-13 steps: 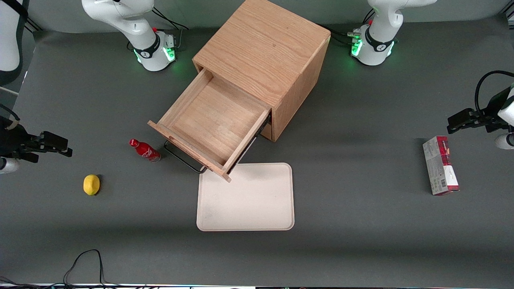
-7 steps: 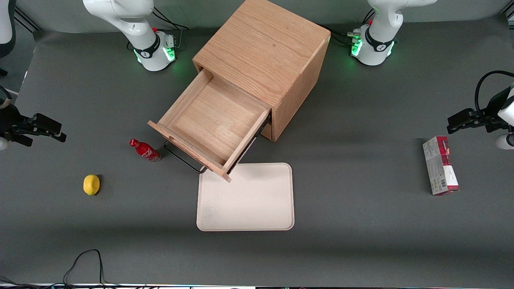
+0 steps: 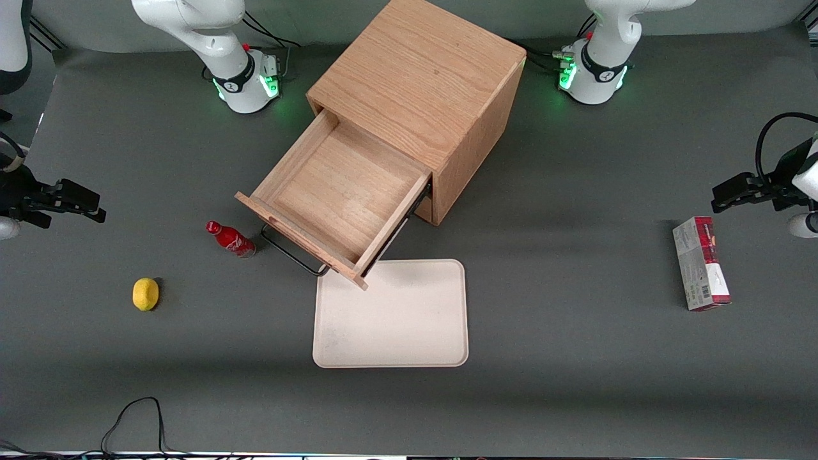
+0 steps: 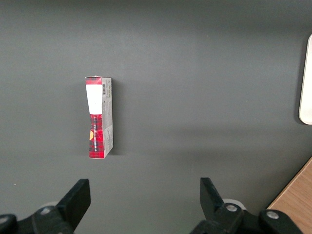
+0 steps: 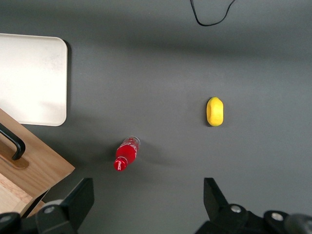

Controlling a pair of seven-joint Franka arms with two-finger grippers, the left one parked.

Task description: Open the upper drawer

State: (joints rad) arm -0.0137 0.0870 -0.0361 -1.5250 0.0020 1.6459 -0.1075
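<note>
The upper drawer (image 3: 342, 195) stands pulled far out of the oak cabinet (image 3: 422, 83), its front over the cream tray (image 3: 391, 313). The end effector (image 3: 89, 207), fingers spread apart and empty, hovers well away at the working arm's end of the tabletop (image 3: 575, 255).

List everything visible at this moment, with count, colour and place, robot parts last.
cabinet: 1, light oak, mid-table.
upper drawer: 1, light oak, pulled out of the cabinet, empty inside, black bar handle on its front.
tray: 1, cream, empty, on the table nearer the front camera than the drawer, one corner under the drawer front.
bottle: 1, red, standing beside the drawer front.
lemon: 1, yellow, toward the working arm's end, nearer the camera than the bottle.
box: 1, red and grey, toward the parked arm's end.
cable: 1, black, at the table edge nearest the camera.
gripper: 1, black, open, holding nothing, over bare table at the working arm's end.
</note>
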